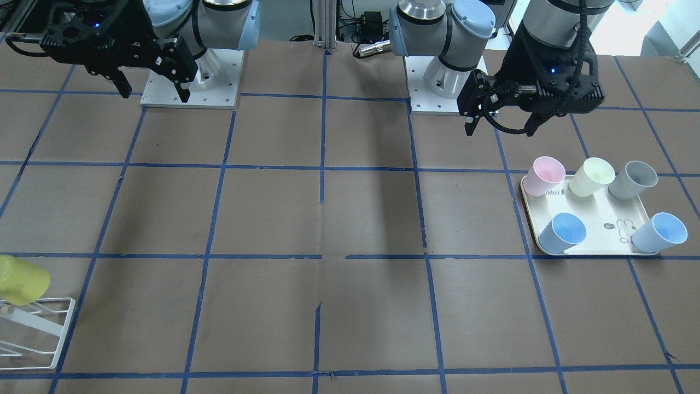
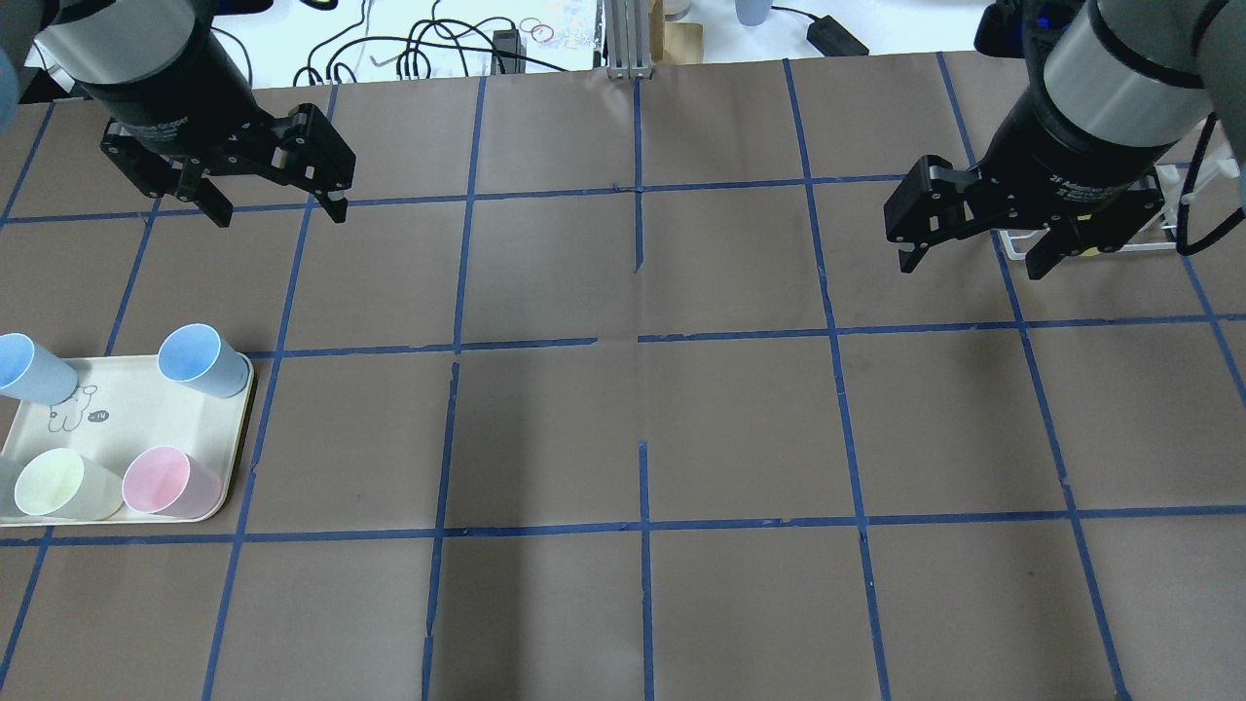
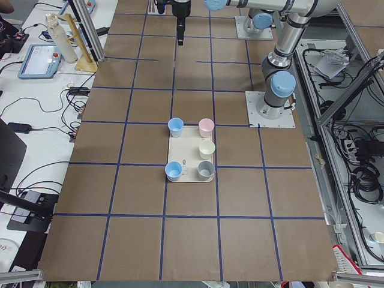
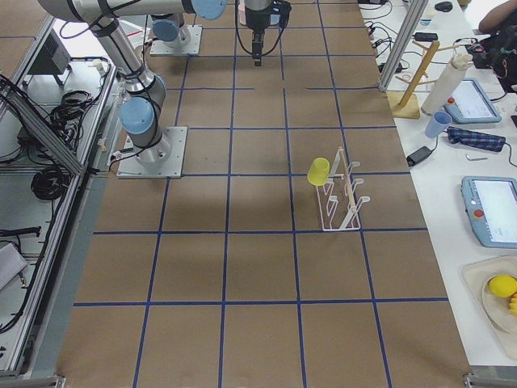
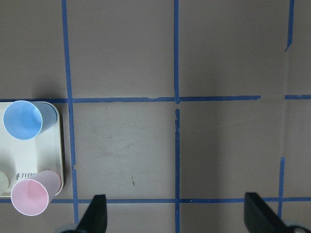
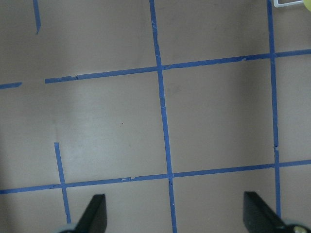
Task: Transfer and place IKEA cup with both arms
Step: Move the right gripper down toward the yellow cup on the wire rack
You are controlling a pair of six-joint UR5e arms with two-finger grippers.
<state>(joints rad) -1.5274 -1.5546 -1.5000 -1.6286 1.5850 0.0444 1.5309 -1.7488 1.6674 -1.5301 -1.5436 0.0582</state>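
At the lower left edge of the front-facing view, the IKEA cup sits on the white rack, ungrasped; with both our right gripper and left gripper spread and empty, we judge the right must reach it first.

A brown table gridded with blue tape, white workbenches alongside.

Bright, even overhead light casts soft shadows across the table; every view is sharp.
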